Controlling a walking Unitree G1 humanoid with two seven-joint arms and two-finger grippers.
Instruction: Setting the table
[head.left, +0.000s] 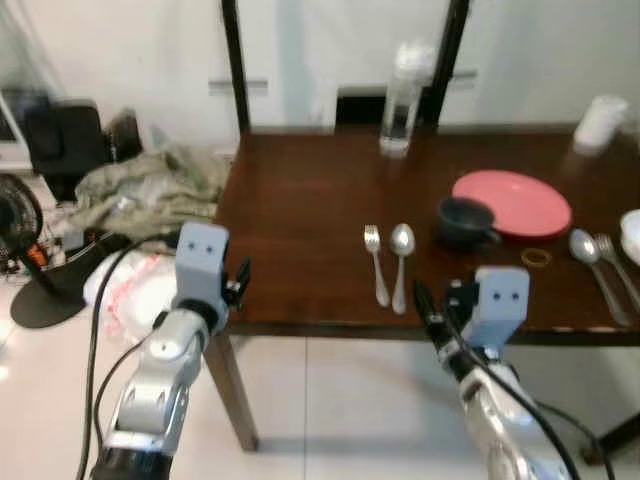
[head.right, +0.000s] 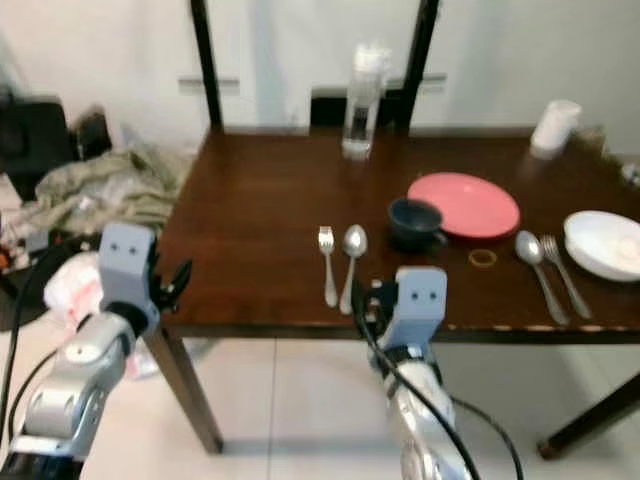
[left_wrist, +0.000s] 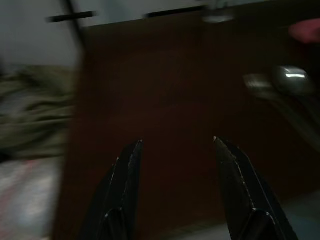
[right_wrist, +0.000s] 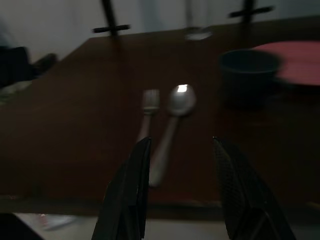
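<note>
We see a dark blue cup (head.right: 415, 222) touching a pink round plate (head.right: 470, 205); its contents are hidden. A silver metal fork (head.right: 327, 262) and silver metal spoon (head.right: 351, 262) lie side by side. Our left gripper (left_wrist: 175, 150) and right gripper (right_wrist: 179, 147) are spread, holding nothing.

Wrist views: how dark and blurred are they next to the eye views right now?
Left wrist view: very dark and smeared, spoon just a bright blob. Right wrist view: dim and soft, but fork and mug are readable, with glare on the spoon bowl. Eye views: well lit, mildly soft.

free: table (head.left: 290, 200) left half | blocked: fork (head.left: 376, 262), spoon (head.left: 401, 262), mug (head.left: 466, 222)
</note>
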